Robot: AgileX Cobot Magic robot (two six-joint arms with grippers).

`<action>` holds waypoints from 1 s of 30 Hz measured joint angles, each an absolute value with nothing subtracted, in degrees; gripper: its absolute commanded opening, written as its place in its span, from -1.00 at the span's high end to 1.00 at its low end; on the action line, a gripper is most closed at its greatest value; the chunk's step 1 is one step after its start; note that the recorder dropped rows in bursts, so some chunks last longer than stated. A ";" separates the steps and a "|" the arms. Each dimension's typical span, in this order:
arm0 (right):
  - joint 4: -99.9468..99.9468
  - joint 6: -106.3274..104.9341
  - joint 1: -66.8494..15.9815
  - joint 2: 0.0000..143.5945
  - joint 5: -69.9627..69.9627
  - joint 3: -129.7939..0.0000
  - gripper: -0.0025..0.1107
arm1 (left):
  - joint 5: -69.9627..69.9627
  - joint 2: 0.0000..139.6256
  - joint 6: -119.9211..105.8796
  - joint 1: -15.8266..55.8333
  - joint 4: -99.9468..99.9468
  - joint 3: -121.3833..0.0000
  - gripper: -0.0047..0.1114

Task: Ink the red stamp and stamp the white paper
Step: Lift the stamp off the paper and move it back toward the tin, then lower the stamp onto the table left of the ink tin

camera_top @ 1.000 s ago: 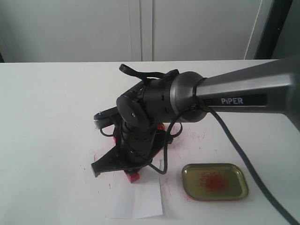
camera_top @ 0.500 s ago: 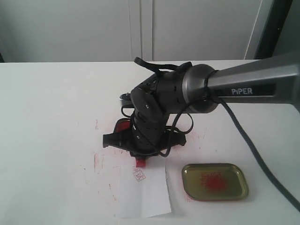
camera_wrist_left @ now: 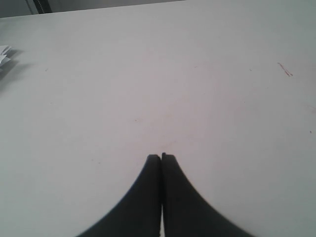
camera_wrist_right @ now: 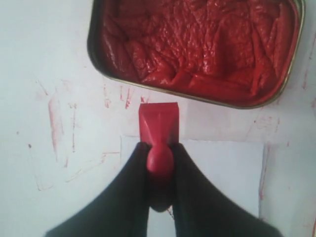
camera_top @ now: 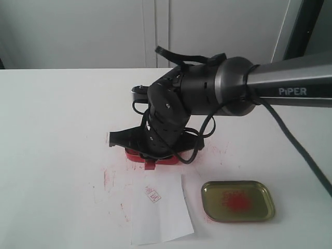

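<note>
My right gripper (camera_wrist_right: 159, 148) is shut on the handle of the red stamp (camera_wrist_right: 159, 123), whose square base hangs just short of the red ink tin (camera_wrist_right: 197, 44). In the exterior view the stamp (camera_top: 150, 165) peeks out below the black wrist (camera_top: 166, 119), in front of the tin (camera_top: 136, 155). The white paper (camera_top: 161, 212) lies nearer the front edge and carries a small red square imprint (camera_top: 152, 195); the right wrist view shows the paper (camera_wrist_right: 217, 168) under the fingers. My left gripper (camera_wrist_left: 161, 158) is shut and empty over bare tabletop.
A shallow gold-olive tin lid (camera_top: 238, 200) with a red smudge lies to the right of the paper. Red scratches mark the white table (camera_top: 62, 129) around the tin and paper. A white crumpled scrap (camera_wrist_left: 4, 54) sits at the edge of the left wrist view.
My right gripper has lifted the stamp off the paper and carried it back toward the ink tin. The red imprint now shows on the paper, which has shifted slightly.
</note>
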State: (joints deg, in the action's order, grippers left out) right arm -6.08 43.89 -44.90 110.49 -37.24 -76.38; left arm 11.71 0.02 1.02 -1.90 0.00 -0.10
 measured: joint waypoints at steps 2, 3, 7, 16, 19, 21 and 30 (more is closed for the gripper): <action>-6.08 43.89 -44.90 109.54 -37.24 -76.38 0.96 | 11.71 0.02 1.02 -1.90 0.00 -0.10 0.92; -6.08 43.89 -44.90 109.19 -37.24 -76.38 0.96 | 11.71 0.02 1.02 -1.90 0.00 -0.10 0.92; -6.08 41.73 -44.90 108.27 -37.24 -76.38 0.96 | 11.71 0.02 1.02 -1.90 0.00 -0.10 0.92; -1.89 33.81 -42.22 108.27 -37.36 -76.10 0.96 | 11.71 0.02 1.02 -1.90 0.00 -0.10 0.92; 3.50 27.36 -40.41 108.23 -37.36 -76.10 0.96 | 11.71 0.02 1.02 -1.90 0.00 -0.10 0.92; 7.91 22.68 -39.31 108.23 -37.56 -76.10 0.96 | 11.71 0.02 1.02 -1.90 0.00 -0.10 0.92; 24.94 3.30 -34.86 108.23 -38.80 -76.10 0.96 | 11.71 0.02 1.02 -1.90 0.00 -0.10 0.92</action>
State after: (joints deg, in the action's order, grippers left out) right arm 24.94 3.30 -34.86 108.23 -38.80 -76.10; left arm 11.71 0.02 1.02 -1.90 0.00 -0.10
